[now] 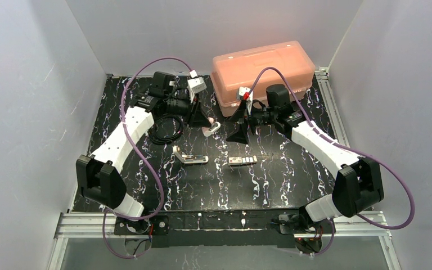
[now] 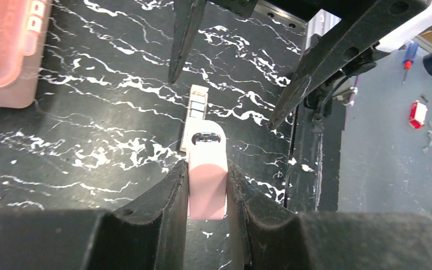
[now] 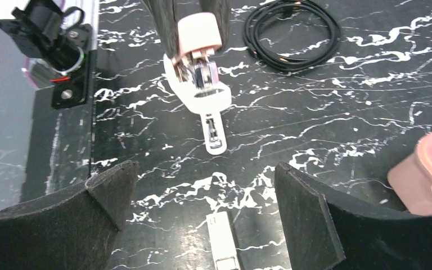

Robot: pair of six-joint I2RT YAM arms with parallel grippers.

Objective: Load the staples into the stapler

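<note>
The white stapler lies open on the black marbled table, its cover raised at the left end; in the right wrist view its silvery channel points toward me. A whitish packet with the staples lies to its right and shows in the left wrist view and the right wrist view. My left gripper is shut on a pinkish-tan block and holds it above the table. My right gripper is open and empty, high above the table.
A translucent orange-pink box stands at the back, close behind the right gripper. A coiled black cable lies left of the left gripper. Metal rails run along the table's near and right edges.
</note>
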